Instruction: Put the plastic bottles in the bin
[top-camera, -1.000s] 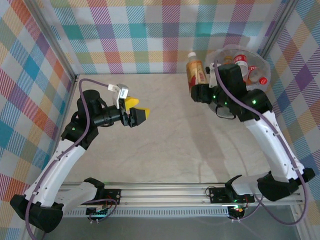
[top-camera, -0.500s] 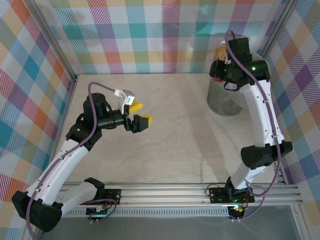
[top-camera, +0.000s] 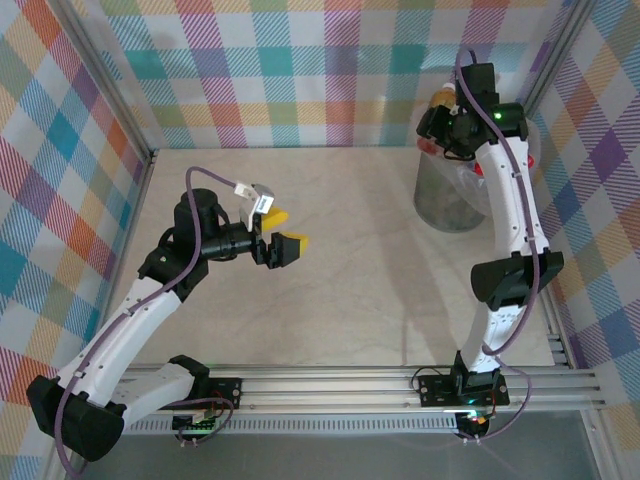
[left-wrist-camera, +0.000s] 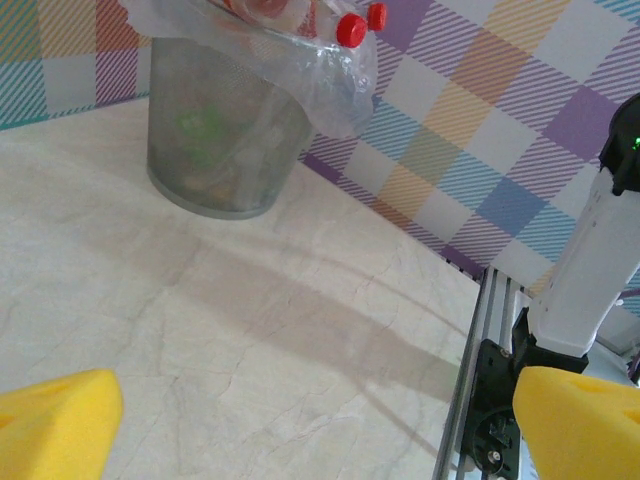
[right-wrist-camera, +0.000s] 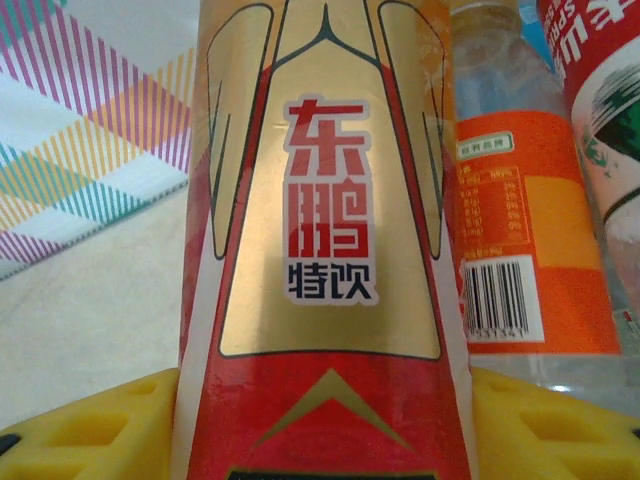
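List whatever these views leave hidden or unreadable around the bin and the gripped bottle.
- Right wrist: cap and base of the gold-and-red labelled plastic bottle in the right pincer, cut off by top and bottom edges.
- Top external: whether that bottle is over the round grey bin; the right arm covers it.
- Left wrist: how many bottles are inside; the upper edge crops the rim, and the crinkly clear bag blurs the contents.

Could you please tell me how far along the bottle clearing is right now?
Done: several bottles already lie in the bin. In hand: the right gripper holds a gold-and-red bottle over the bin. Left: dropping it in, apparently the last one; the left gripper hangs open, holding nothing.
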